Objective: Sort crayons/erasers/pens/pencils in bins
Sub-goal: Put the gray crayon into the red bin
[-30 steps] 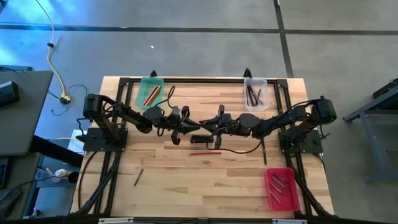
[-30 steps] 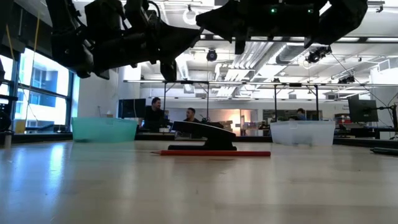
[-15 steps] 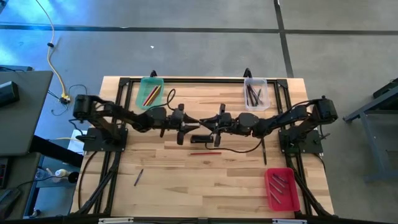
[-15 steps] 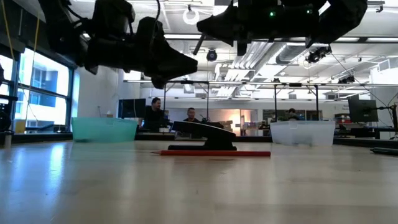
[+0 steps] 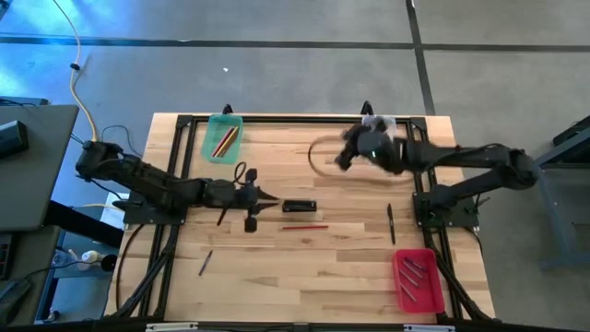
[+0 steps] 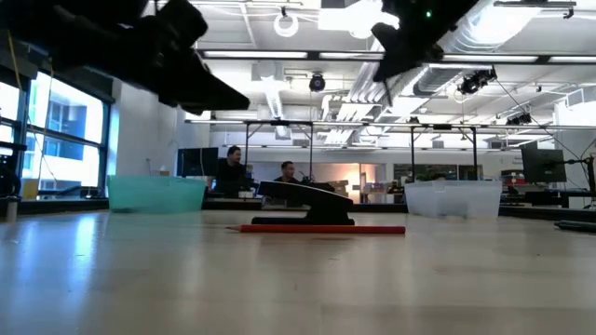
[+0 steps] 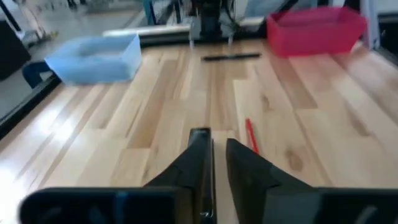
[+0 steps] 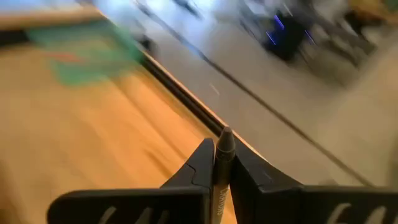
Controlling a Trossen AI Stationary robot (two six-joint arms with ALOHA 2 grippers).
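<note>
My right gripper (image 5: 344, 155) is above the table's far right part, beside the clear bin (image 5: 388, 123), and is shut on a dark grey pen (image 8: 222, 163). My left gripper (image 5: 261, 196) is left of centre, empty, its fingers a narrow gap apart (image 7: 218, 163). Just right of it a black stapler stands on the table. A red pencil (image 5: 304, 226) lies nearer the front. A dark pen (image 5: 391, 223) lies at the right and a small one (image 5: 205, 263) at the front left. The green bin (image 5: 224, 138) holds pencils, and the red bin (image 5: 417, 277) holds several dark sticks. My right gripper pinches the dark grey pen between its two fingers. The pen lies along the fingers, and its pointed end (image 8: 224, 138) sticks out past the fingertips. The pen is lifted clear of the table.
The black frame rails run along the table's edges (image 5: 277, 118). A loop of cable (image 5: 318, 159) hangs by my right gripper. In the low view people sit in the room behind the table (image 6: 233, 167).
The two grippers were close together over the table's middle. My right gripper has swung away toward the far right edge, up to the clear bin. My left arm has drawn back a little toward the table's left edge and stretched out lower.
</note>
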